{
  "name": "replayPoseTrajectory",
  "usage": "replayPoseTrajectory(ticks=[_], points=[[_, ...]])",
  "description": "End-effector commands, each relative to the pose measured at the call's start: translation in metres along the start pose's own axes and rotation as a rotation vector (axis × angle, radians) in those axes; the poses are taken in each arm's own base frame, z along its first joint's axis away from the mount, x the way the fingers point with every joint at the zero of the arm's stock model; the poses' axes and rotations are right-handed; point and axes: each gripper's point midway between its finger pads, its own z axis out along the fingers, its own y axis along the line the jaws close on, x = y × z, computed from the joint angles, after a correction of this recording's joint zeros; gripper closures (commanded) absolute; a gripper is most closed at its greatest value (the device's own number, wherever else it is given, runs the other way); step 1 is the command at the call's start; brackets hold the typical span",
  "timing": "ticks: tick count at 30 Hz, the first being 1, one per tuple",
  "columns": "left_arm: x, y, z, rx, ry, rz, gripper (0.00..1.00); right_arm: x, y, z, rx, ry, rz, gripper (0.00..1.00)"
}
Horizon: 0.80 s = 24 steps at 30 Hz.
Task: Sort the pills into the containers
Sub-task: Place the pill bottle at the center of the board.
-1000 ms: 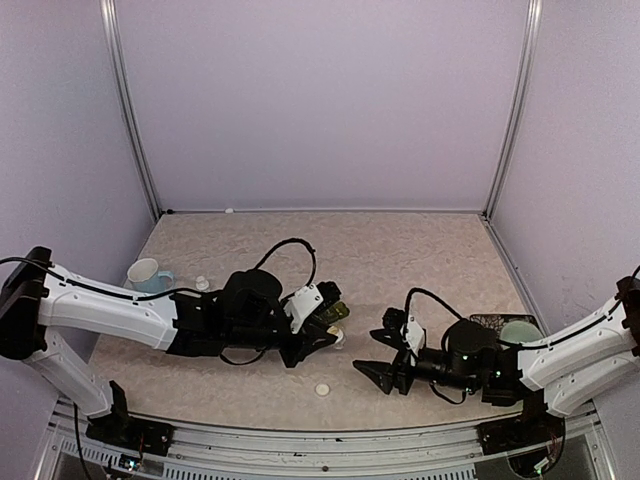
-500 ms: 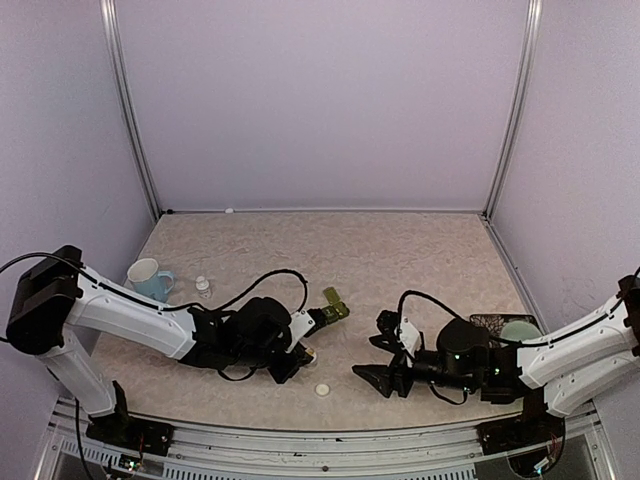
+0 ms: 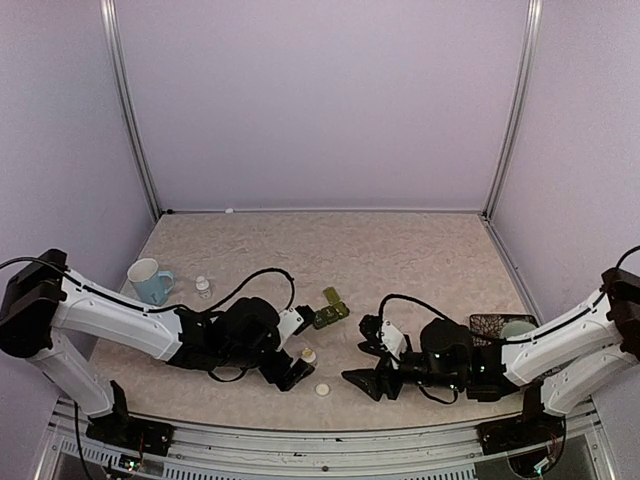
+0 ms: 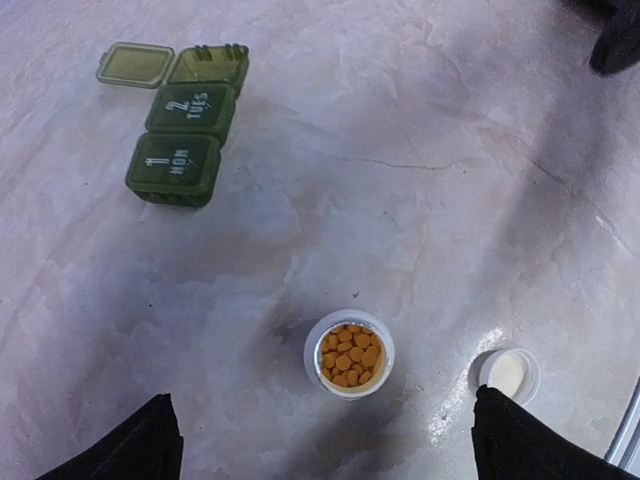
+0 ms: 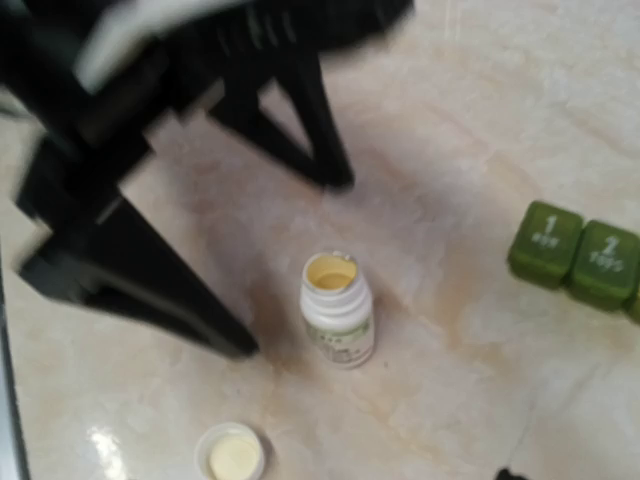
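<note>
A white pill bottle (image 4: pixel 349 353) stands open and upright on the table, full of orange pills (image 4: pixel 352 357). My left gripper (image 4: pixel 330 455) is open, its fingers just left of the bottle, and does not touch it. The bottle (image 3: pixel 308 355) has its white cap (image 3: pixel 322 389) lying beside it. The dark green containers (image 4: pixel 180 125) lie farther off, one end lid flipped open (image 4: pixel 135 63) and two lids shut. My right gripper (image 3: pixel 364 368) hangs open and empty, right of the bottle (image 5: pixel 337 310). Its wrist view also shows the left fingers (image 5: pixel 160 280).
A light blue mug (image 3: pixel 148 279) and a small clear bottle (image 3: pixel 203 287) stand at the left. A pale green bowl (image 3: pixel 520 329) sits on a dark tray (image 3: pixel 488 324) at the right. The table's front rail runs just in front of the cap.
My left gripper carried the bottle from beside the containers toward the front edge, set it down and opened. My right gripper shifted slightly left.
</note>
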Motion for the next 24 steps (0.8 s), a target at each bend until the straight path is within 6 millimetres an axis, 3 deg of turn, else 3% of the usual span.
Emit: replayPoseTrajectory(ticks=[1,9,14,18,24], points=[[-0.029,0.014,-0.031,-0.055,-0.116,-0.083,0.01,0.012,0.000,0.023,0.006,0.084,-0.022,0.27],[-0.019,0.047,-0.077,-0.205,-0.205,-0.252,0.01,0.037,0.011,0.060,-0.031,0.266,-0.007,0.35],[-0.004,0.053,-0.086,-0.234,-0.209,-0.273,0.01,0.046,0.024,0.080,-0.082,0.411,0.020,0.47],[-0.001,0.054,-0.090,-0.241,-0.214,-0.270,0.01,0.053,0.029,0.083,-0.096,0.476,0.041,0.57],[-0.005,0.055,-0.096,-0.246,-0.238,-0.276,0.01,0.052,0.027,0.080,-0.074,0.528,0.043,0.60]])
